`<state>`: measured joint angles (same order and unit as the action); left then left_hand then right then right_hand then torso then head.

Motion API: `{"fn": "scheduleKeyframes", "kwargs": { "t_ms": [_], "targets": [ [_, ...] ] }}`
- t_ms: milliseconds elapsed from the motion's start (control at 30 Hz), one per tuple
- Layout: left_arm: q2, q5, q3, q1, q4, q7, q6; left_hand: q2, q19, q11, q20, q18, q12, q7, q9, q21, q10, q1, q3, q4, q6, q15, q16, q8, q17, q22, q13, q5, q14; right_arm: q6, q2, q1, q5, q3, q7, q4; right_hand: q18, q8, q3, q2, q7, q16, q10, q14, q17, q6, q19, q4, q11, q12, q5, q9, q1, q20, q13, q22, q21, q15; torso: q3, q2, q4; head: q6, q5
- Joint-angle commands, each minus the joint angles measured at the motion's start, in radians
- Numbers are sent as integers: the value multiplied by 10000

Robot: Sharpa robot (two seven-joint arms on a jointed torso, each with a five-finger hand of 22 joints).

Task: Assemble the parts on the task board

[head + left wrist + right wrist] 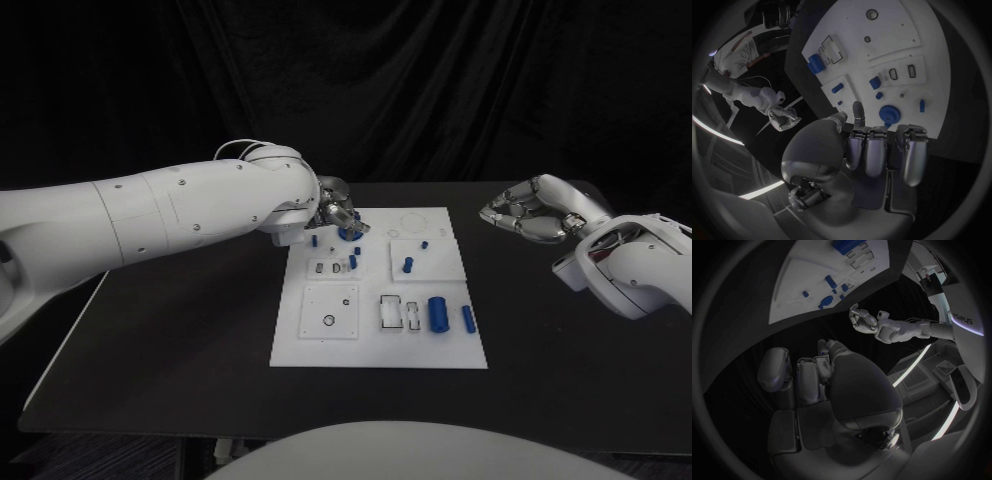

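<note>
Head view: the left hand (336, 214) hovers over the task board's (325, 350) far left corner, near a blue part (352, 234), while the right hand (528, 210) hangs curled and empty off the board's far right corner. Left wrist view: the fingers (877, 150) are bent with nothing plainly held, above a round blue part (889, 113). Risk: a descent there could knock neighbouring pegs (922, 105).

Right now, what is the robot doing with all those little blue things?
The robot is putting small blue parts together on the white task board. Its left hand is over the board's far edge, right by a round blue part; whether it touches it is hard to tell. Its right hand hangs off to the side, fingers curled, holding nothing. Other blue parts lie on the board.
</note>
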<state>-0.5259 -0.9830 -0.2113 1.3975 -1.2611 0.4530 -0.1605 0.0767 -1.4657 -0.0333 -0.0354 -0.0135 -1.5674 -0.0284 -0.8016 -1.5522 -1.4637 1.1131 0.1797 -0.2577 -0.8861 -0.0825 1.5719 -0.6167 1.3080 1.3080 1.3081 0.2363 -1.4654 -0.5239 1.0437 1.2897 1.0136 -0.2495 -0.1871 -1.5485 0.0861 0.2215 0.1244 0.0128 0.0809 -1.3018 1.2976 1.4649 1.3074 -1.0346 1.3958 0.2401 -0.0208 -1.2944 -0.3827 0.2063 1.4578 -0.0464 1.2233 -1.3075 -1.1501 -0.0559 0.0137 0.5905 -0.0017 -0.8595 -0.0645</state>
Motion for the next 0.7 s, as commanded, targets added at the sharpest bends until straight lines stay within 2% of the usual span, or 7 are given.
{"fn": "scheduleKeyframes", "kwargs": {
  "t_ms": [33, 133, 333, 533, 567, 667, 700],
  "targets": [
    [83, -168, 9, -147, 175, 1066, -243, -23, -473, -71, 95, -54, -34, -13, -108, 61, -1071, -76, -17, -56, 26, -65, -11, 62, 2628, 1862, 2627, -46, -1054, -120, 19, -34, 49, 5, 295, 13, 79, -44, 16, -105, 14, -16, 207, 337, 250, 31, 54, 30, 172, -32, -6, 12, 2, -13, -17, -415, 24, -58, 10, 30, -66, -59, -35],
    [122, -169, 9, -258, 280, 1190, -288, 9, -424, -106, 124, -74, -34, 30, -314, 98, -1071, -202, -25, -130, -135, -96, -11, 78, 2628, 1778, 2627, -142, -1054, -111, 13, -42, 65, 5, 334, 28, 80, -53, 22, -108, 17, -6, 205, 335, 240, 41, 53, 32, 170, -27, -14, 12, 4, -13, -22, -413, 31, -57, 23, 39, -92, -91, -48],
    [151, -170, 9, -427, 367, 1084, -280, 171, -490, -158, 181, -59, -34, 80, -954, 99, -1071, -1086, -431, -313, -302, -148, -11, 163, 2628, 1837, 2627, -768, -1054, -117, 1, -77, 156, 5, 402, 52, 85, -72, 45, -115, 21, 8, 200, 335, 228, 61, 48, 29, 167, -15, -50, 13, 22, -13, -35, -401, 60, -54, 62, 31, -132, -122, -92],
    [189, -170, 9, -552, 448, 974, -203, 183, -442, -163, 187, -76, -34, 86, -1036, 128, -1071, -1109, -458, -276, -282, -154, -11, 215, 2628, 1767, 2627, -745, -1054, -109, -71, -103, 279, 5, 445, 93, 90, -93, 69, -128, 30, 33, 192, 332, 206, 80, 44, 27, 162, 1, -99, 15, 38, -14, -52, -392, 86, -52, 113, 24, -122, -132, -48],
    [192, -170, 9, -567, 456, 935, -171, 183, -423, -163, 189, -83, -34, 85, -1063, 141, -1071, -1090, -457, -255, -263, -156, -11, 251, 2628, 1739, 2627, -713, -1054, -105, -80, -106, 291, 5, 450, 95, 90, -93, 69, -128, 30, 33, 192, 332, 206, 80, 44, 27, 162, 1, -99, 15, 38, -14, -52, -392, 86, -52, 101, 21, -130, -132, -45],
    [201, -170, 9, -604, 477, 791, -68, 182, -411, -159, 191, -87, -34, 77, -1093, 150, -1071, -1068, -458, -236, -227, -155, -11, 319, 2628, 1720, 2627, -674, -1054, -96, -103, -110, 327, 5, 472, 98, 92, -98, 75, -129, 32, 31, 200, 333, 207, 85, 41, 27, 160, -7, -110, 15, 41, -14, -41, -387, 99, -51, 127, 24, -168, -132, -82],
    [205, -170, 9, -620, 483, 718, -14, 180, -405, -156, 191, -89, -34, 70, -1101, 155, -1071, -1060, -460, -231, -207, -154, -11, 361, 2628, 1712, 2627, -663, -1054, -92, -111, -112, 341, 5, 484, 101, 92, -98, 75, -129, 32, 31, 200, 333, 207, 85, 41, 27, 160, -7, -110, 15, 41, -14, -41, -387, 99, -51, 116, 18, -152, -132, -69]
  ]
}}
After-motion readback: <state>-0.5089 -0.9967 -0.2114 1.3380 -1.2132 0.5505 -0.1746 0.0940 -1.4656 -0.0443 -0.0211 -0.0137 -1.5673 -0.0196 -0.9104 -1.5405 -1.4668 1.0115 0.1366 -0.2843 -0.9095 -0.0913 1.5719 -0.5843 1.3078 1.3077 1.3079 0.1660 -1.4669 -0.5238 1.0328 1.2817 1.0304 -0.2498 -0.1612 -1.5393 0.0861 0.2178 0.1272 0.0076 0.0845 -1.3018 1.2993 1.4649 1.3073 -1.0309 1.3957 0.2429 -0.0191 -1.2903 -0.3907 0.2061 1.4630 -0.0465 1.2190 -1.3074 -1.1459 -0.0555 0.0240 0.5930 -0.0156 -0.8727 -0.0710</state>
